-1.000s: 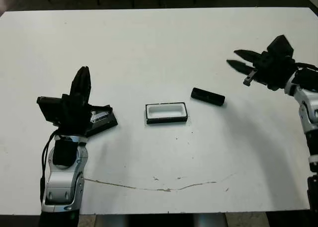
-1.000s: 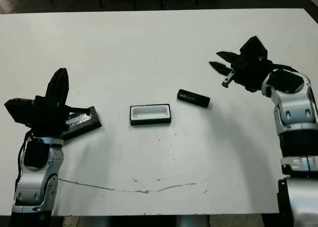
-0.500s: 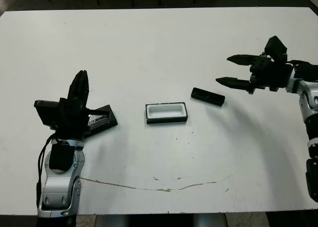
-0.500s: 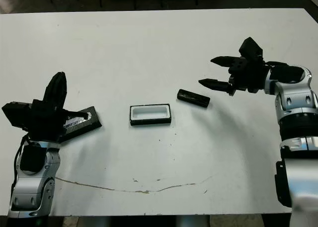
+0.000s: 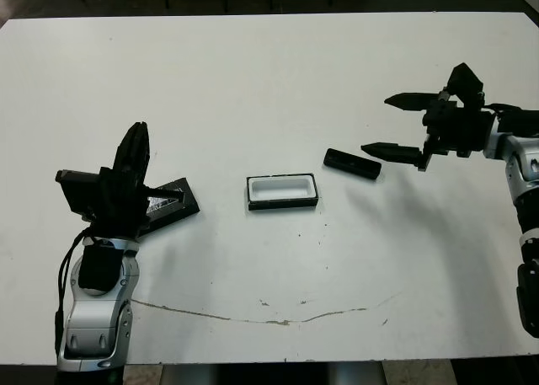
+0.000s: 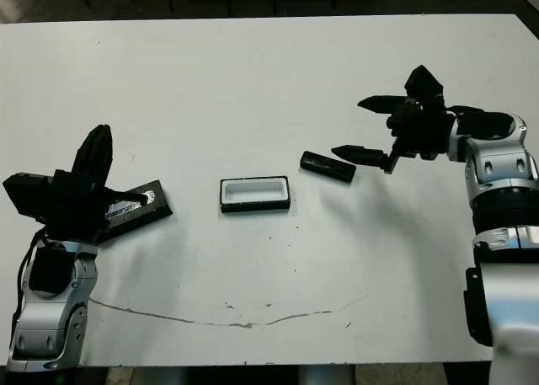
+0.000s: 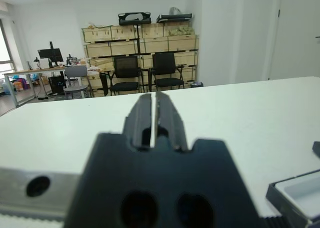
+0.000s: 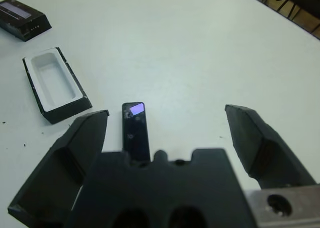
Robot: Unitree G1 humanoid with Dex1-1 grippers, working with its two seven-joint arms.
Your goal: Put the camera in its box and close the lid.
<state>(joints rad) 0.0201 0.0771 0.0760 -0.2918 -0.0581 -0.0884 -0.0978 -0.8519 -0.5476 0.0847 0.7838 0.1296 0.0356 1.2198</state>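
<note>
The camera (image 5: 352, 163), a slim black bar with a small bluish screen (image 8: 135, 109), lies on the table just right of the box (image 5: 282, 191), a shallow black-rimmed tray with white lining. My right gripper (image 5: 392, 125) is open and hovers just right of the camera, not touching it, one finger low near the camera's right end. The lid (image 5: 171, 203), flat and black with a grey-white label, lies at the left. My left gripper (image 5: 135, 149) is shut, with nothing in it, and stands over the lid's left side.
The white table (image 5: 269, 82) spreads wide behind the objects. A thin brown crack line (image 5: 278, 319) runs along its near part. Beyond the far edge are chairs (image 7: 145, 73) and shelves of cardboard boxes (image 7: 140, 38).
My right gripper opened wide and swung left and down toward the camera. My left arm sank slightly, uncovering more of the lid.
</note>
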